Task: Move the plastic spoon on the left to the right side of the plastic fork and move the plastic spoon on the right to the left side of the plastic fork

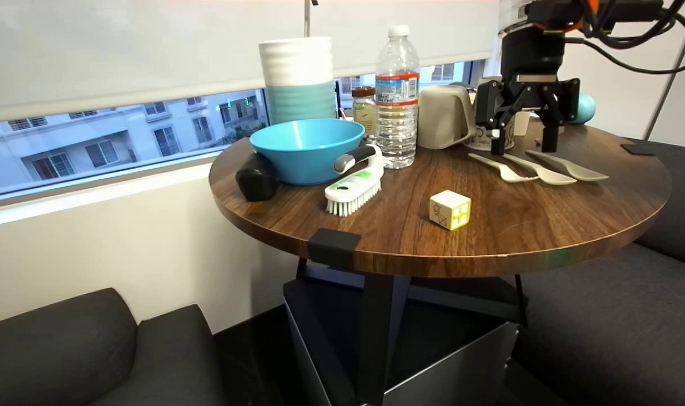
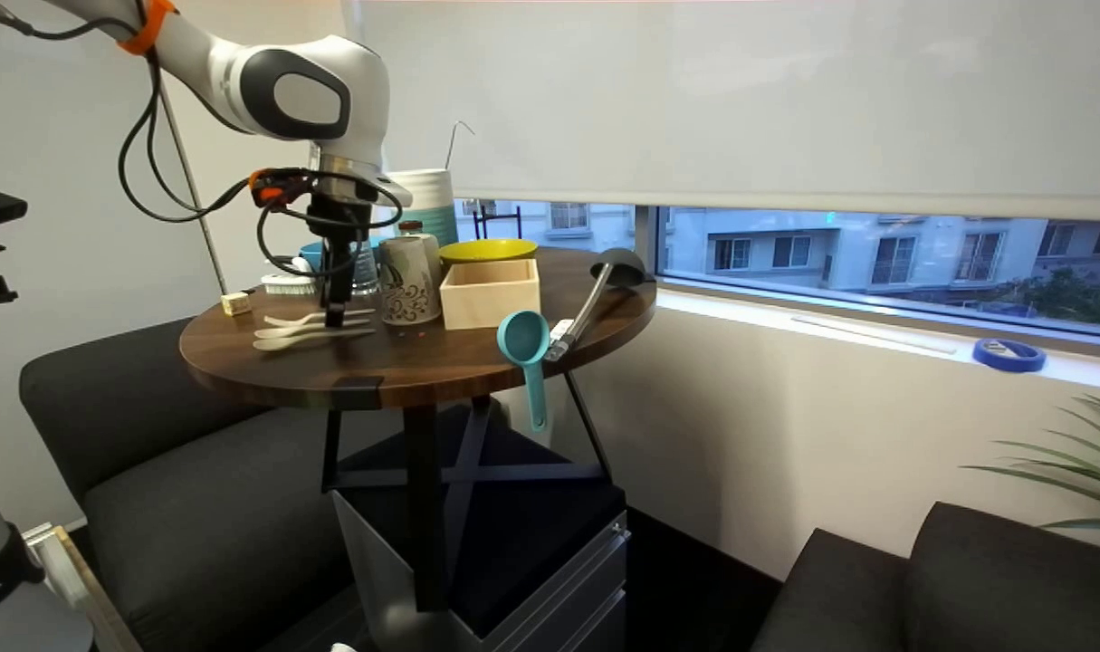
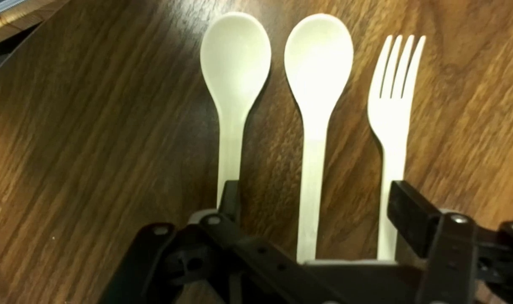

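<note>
Two pale spoons and the pale plastic fork lie side by side, nearly parallel, on the wooden table. In the wrist view one spoon point(image 3: 235, 67) is at the left, the other spoon point(image 3: 317, 71) in the middle, and the fork point(image 3: 393, 114) at the right. In an exterior view the fork point(image 1: 511, 173) is nearest the mugs and the left-hand spoon point(image 1: 583, 171) nearest the table's edge. My gripper point(image 3: 313, 198) is open and empty above the handles. Its fingers overlap the left spoon's handle and the fork's handle; the middle spoon's handle runs between them. The handle ends are hidden.
A patterned cup point(image 2: 411, 285) and a wooden box point(image 2: 491, 299) stand close to the gripper. A grey mug point(image 1: 441, 118), a water bottle point(image 1: 397, 118), a brush point(image 1: 353, 189), a blue bowl point(image 1: 305, 155) and a small cube point(image 1: 449, 210) share the round table point(image 1: 489, 242).
</note>
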